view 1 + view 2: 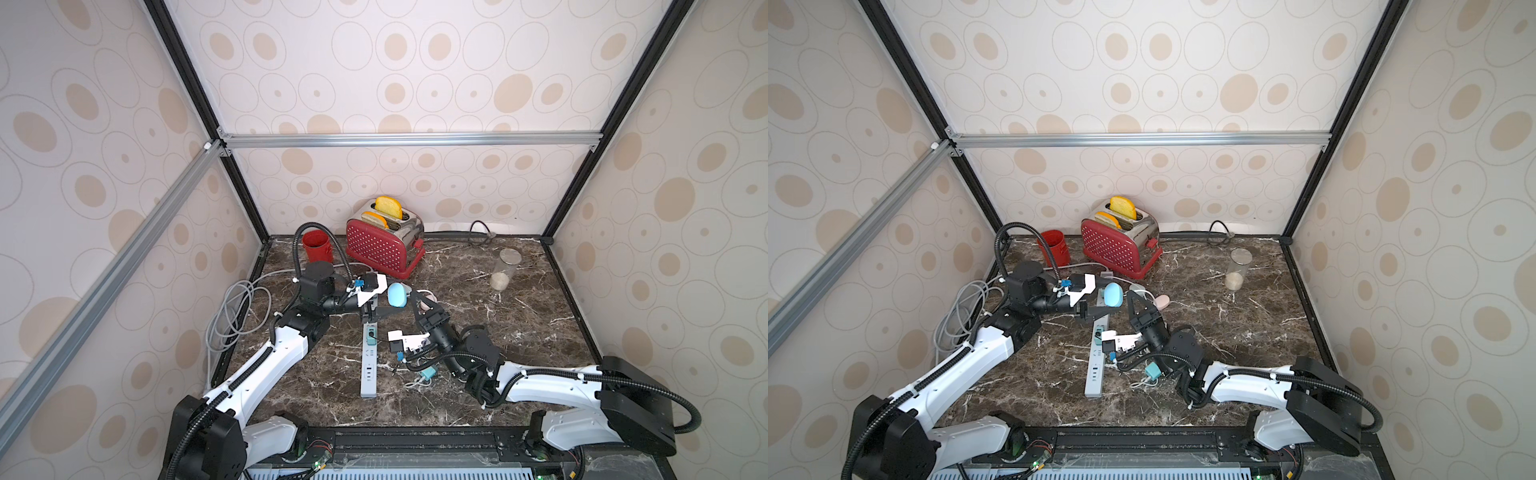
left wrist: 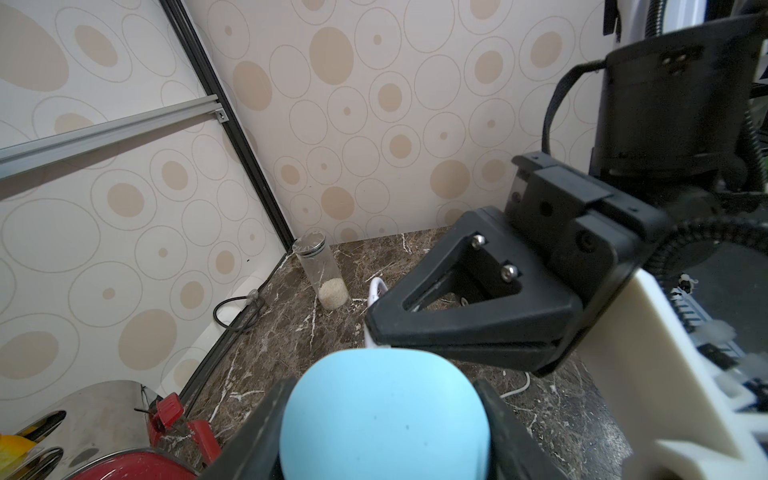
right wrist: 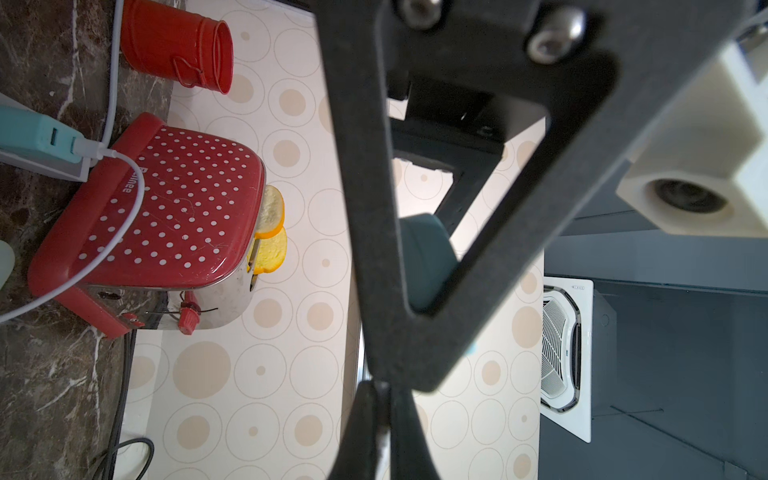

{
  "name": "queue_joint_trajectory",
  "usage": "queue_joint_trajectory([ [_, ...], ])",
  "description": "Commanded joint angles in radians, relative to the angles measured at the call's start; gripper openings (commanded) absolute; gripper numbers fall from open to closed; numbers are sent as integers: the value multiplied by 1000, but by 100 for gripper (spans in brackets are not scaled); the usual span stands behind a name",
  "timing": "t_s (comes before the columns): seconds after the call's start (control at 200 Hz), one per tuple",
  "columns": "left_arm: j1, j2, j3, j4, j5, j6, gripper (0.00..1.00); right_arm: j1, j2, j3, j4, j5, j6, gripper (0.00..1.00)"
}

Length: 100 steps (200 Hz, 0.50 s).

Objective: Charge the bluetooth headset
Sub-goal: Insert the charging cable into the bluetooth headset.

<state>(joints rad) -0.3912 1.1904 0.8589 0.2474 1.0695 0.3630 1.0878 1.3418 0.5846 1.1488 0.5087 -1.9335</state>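
Note:
The light blue, egg-shaped headset case is raised above the far end of the grey power strip, and my left gripper is shut on its sides. My right gripper is shut on the end of the white charging cable, with its tip right beside the case. That cable runs back to a teal charger plugged into the strip. Where the cable end meets the case is hidden.
A red dotted toaster with bread and a red cup stand at the back. A glass jar stands to the right. Coiled grey cable lies at the left edge. A pink oval object and a loose teal adapter lie near my right arm.

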Motion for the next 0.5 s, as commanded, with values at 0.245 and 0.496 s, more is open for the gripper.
queue_joint_trajectory([
  [0.245,-5,0,11,9,-9,17,46,16,7,24,69,7,-1,0],
  [0.496,-5,-2,11,1,-20,24,46,23,4,30,77,17,-7,0],
])
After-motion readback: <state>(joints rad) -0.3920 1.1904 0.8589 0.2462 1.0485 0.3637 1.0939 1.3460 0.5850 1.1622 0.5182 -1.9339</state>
